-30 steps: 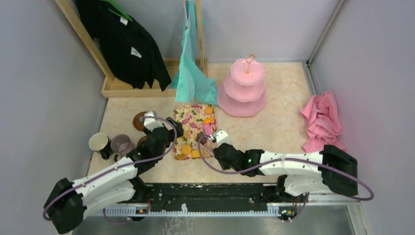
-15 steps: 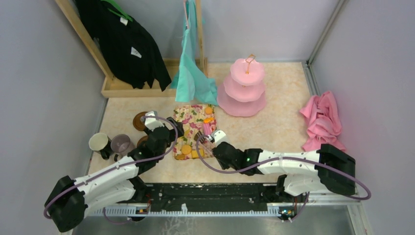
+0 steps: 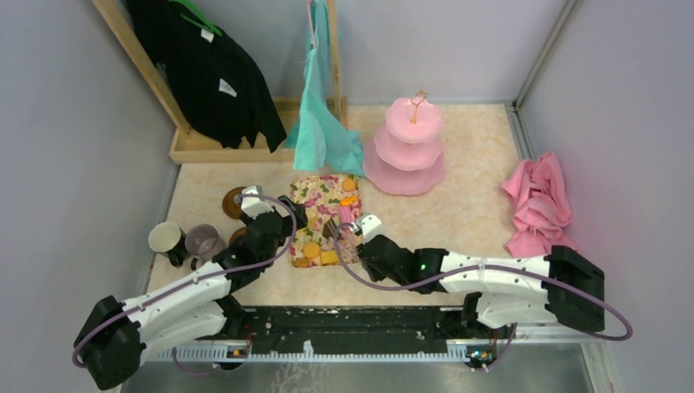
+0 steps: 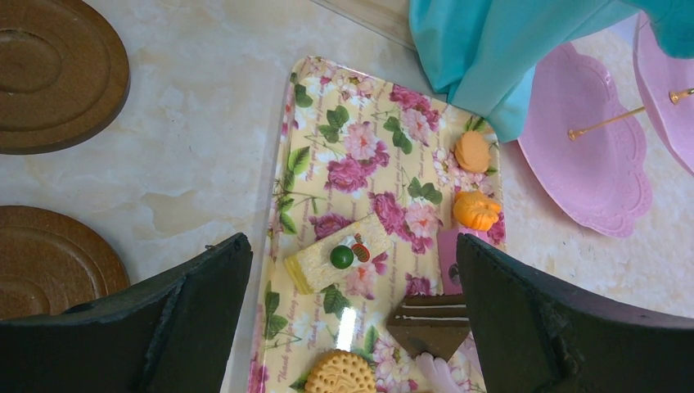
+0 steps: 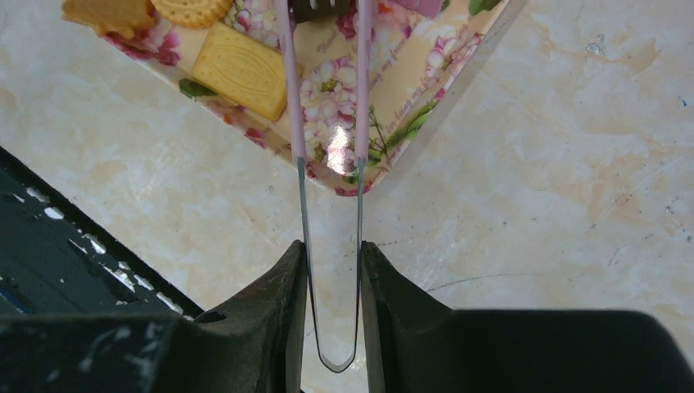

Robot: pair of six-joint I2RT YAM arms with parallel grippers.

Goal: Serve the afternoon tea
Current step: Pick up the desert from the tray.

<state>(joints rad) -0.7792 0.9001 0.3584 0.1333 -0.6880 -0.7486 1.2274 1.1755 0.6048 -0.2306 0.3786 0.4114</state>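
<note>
Running this one remotely, and I'd say the step right now is picking the brown slice (image 4: 430, 327) off the flowery tray (image 4: 360, 139) with the tongs (image 5: 361, 98). My right gripper (image 5: 331, 270) is pinching the tongs down by their bend, with the arms nearly parallel and reaching out over the near right part of the tray toward the slice. The left gripper (image 4: 352, 241) is spread wide with nothing in it, hovering over the tray's left side. To do this well, I'd get one tip low on each side of the slice and squeeze gently so it doesn't crumble or pop out. Then I'd lift straight up, and only after that swing back and a little right to the pink stand (image 3: 405, 147), which looks bare on every tier. I'd keep the left arm out of that path too. Annoying bits: the right wrist camera cuts the tong tips off at the top edge, so I can't tell if they're touching the slice or just beside it. From above, the arm and cable crowd that spot. The pink snack (image 4: 450, 254) is also half hidden behind my left finger.
</note>
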